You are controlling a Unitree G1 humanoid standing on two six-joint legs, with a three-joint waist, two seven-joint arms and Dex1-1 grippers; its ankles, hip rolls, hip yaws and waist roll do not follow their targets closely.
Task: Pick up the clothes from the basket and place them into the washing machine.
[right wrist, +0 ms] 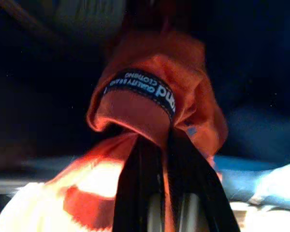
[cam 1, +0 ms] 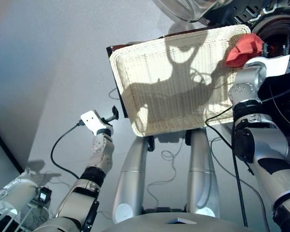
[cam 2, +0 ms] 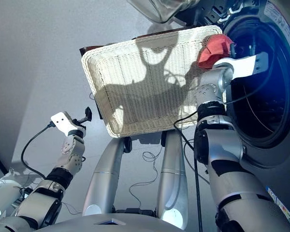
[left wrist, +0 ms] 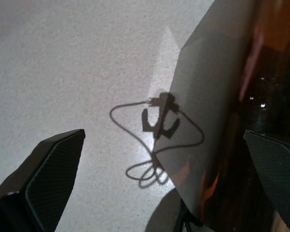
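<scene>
An orange-red garment hangs bunched at the mouth of the washing machine, over the far right corner of the cream woven basket. My right gripper is shut on it; in the right wrist view the cloth with a dark label band wraps the fingers in front of the dark drum. The basket's weave shows only shadows and no other clothes. My left gripper hovers open over the floor to the left of the basket, with nothing between its fingers.
The washer's round glass door stands open above the basket. A dark frame edge shows at the basket's far left corner. A black cable trails from the left wrist, and another runs along the right arm.
</scene>
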